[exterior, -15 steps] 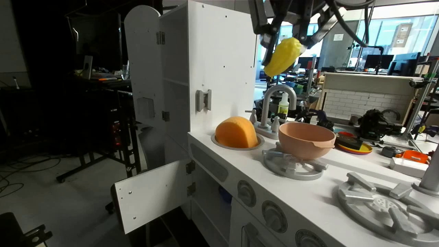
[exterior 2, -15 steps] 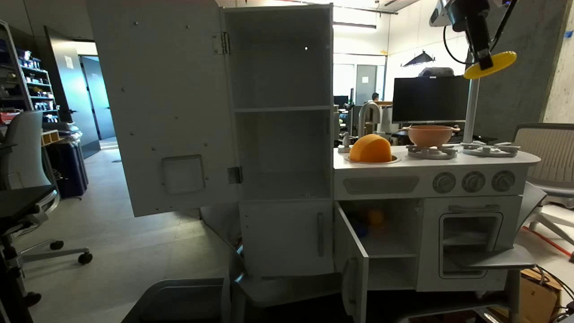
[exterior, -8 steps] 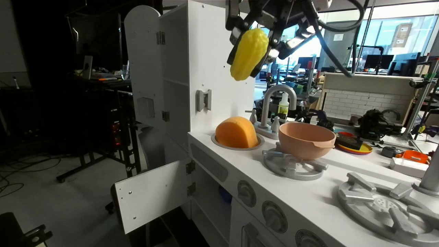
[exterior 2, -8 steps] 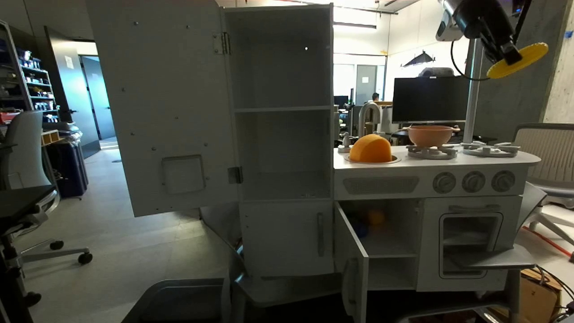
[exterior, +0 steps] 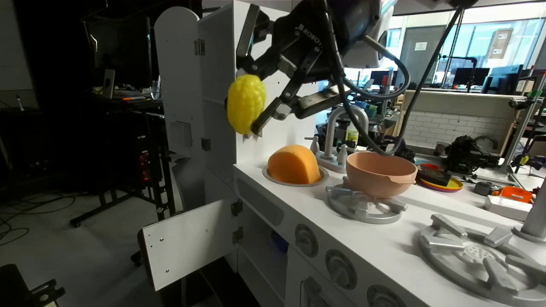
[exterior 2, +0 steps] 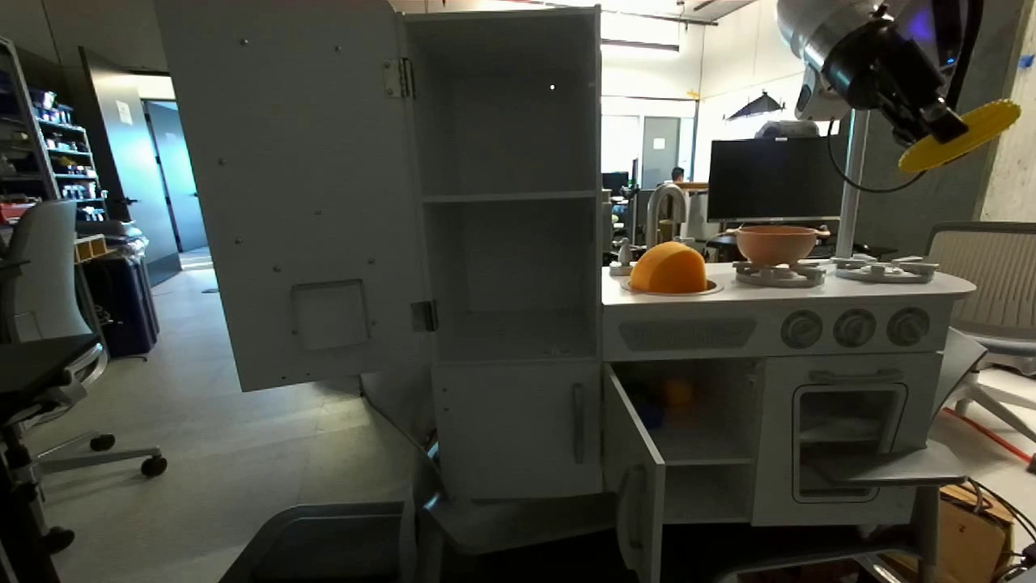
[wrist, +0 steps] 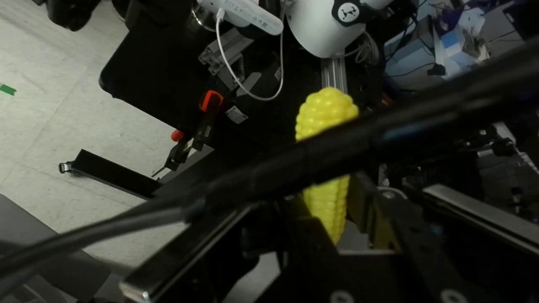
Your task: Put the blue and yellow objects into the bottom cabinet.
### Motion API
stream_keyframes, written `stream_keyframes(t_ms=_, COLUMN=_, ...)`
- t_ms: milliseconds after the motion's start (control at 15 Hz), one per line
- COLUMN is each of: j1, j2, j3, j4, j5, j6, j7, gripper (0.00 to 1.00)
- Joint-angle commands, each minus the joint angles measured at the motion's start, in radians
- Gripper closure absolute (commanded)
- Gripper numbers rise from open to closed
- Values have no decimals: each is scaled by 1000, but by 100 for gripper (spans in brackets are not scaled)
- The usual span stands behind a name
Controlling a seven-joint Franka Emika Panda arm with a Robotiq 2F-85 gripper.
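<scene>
The yellow object (exterior: 246, 103) is long, rounded and knobbly like a corn cob. My gripper (exterior: 255, 114) is shut on it and holds it in the air, left of the faucet and above the counter's front edge. It also shows in an exterior view (exterior 2: 967, 138) and in the wrist view (wrist: 326, 111), where a black cable crosses in front of it. The bottom cabinet (exterior 2: 704, 449) stands open, its white door (exterior: 192, 243) swung outward. A dark blue thing (exterior 2: 647, 411), too dim to identify as the bottle, lies inside beside an orange-yellow thing (exterior 2: 678, 393).
The orange dome (exterior: 294, 164) sits in the sink. A tan bowl (exterior: 381, 175) stands on a burner, with the grey faucet (exterior: 330, 128) behind. The tall white cabinet (exterior 2: 510, 243) has its upper door (exterior 2: 316, 210) open. A dark grey bin (exterior 2: 324, 542) is low in front.
In an exterior view my gripper and the yellow object have moved left and lower, nearer that camera. In an exterior view they have shifted right. The yellow object stays gripped. The cabinet has not changed.
</scene>
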Motion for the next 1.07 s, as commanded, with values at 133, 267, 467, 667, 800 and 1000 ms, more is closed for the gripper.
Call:
stream_keyframes(t_ms=133, j1=16, j2=-198, j3=-6, j4=-348, j5=80, j6=260, j7=90, gripper=92)
stream_keyframes(t_ms=267, j1=22, j2=-259, j3=23, j4=-449, j5=41, j6=362, j7=108, gripper=92)
stream_keyframes(t_ms=467, j1=43, j2=-340, j3=31, j4=-604, j5=13, j6=525, j7=118, gripper=92)
stream_keyframes(t_ms=667, j1=69, j2=-427, j3=37, j4=-766, j5=0, j6=678, j7=133, gripper=92)
stream_keyframes(t_ms=800, j1=83, j2=-479, j3=40, j4=-874, j5=-2, j6=797, j7=147, gripper=92)
stream_keyframes(t_ms=1000, j1=104, j2=-566, j3=48, j4=-1044, j5=22, j6=989, j7=190, gripper=92)
